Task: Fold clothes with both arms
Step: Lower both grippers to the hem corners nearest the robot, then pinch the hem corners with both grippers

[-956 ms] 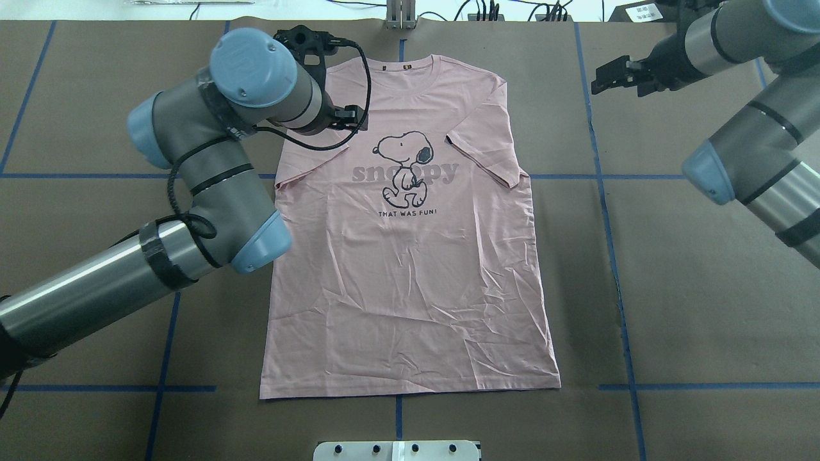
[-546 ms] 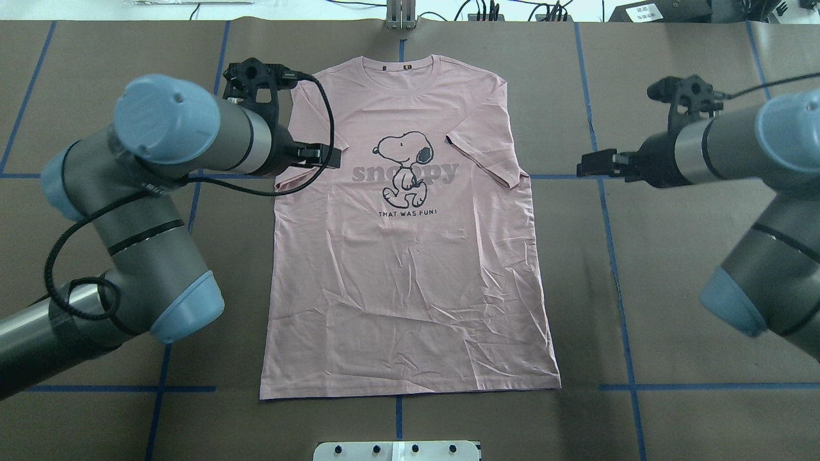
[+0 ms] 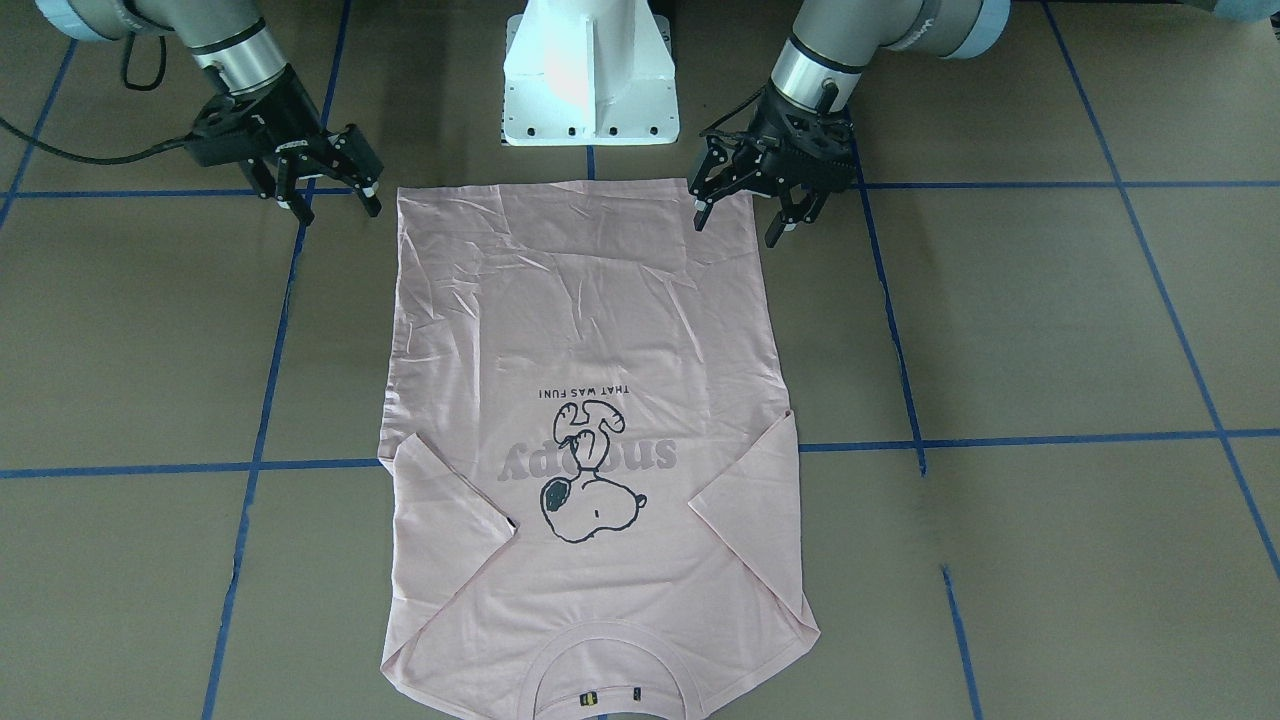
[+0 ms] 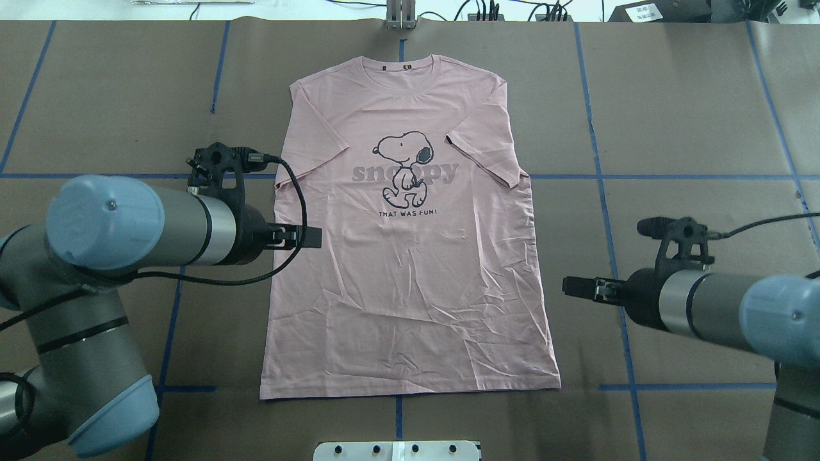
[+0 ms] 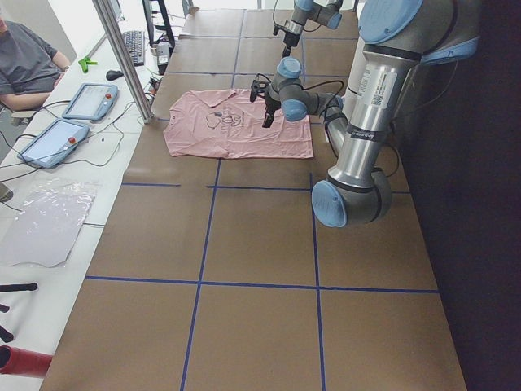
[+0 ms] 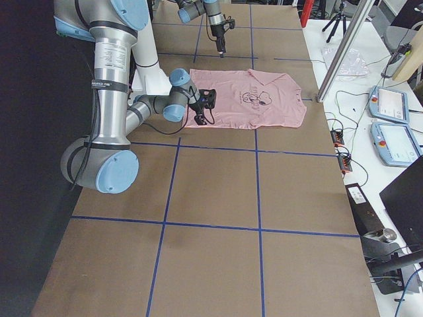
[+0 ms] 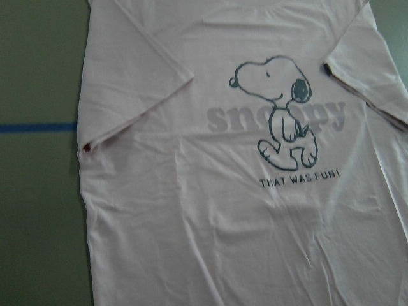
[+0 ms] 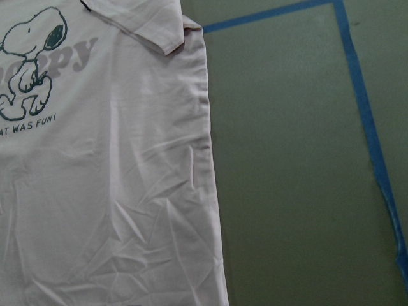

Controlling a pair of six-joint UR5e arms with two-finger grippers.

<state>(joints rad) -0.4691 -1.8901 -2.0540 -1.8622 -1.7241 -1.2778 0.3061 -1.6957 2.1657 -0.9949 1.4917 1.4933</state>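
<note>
Pink shirt (image 4: 410,269) lies flat mid-desk (image 4: 672,128), collar at 12 o'clock from overhead, sleeves already tucked in. Body folds are all still to do, I'd say. Left gripper (image 3: 737,228) hovers at its 9 o'clock, right gripper (image 3: 338,210) at 4, both spread wide and empty.

The pale pink short-sleeved T-shirt with a dark Snoopy print (image 3: 590,300) runs off the bottom of the front-facing view, which clips the lower arc of its ribbed round collar (image 3: 610,638). That view's top edge cuts the white pedestal base (image 3: 590,80) and all but the wrist ends of the silver-grey jointed left arm (image 3: 820,60) and right arm (image 3: 230,50). The left wrist view is soft and loses the shirt's hem and one sleeve's end past its edges. The right wrist view shows only part of the print. Overhead, a white plate with dark holes (image 4: 397,450) is cropped at the bottom. In the left side view a person in a grey top (image 5: 24,61) is cut by the frame's edge, and the print is too small to read.
</note>
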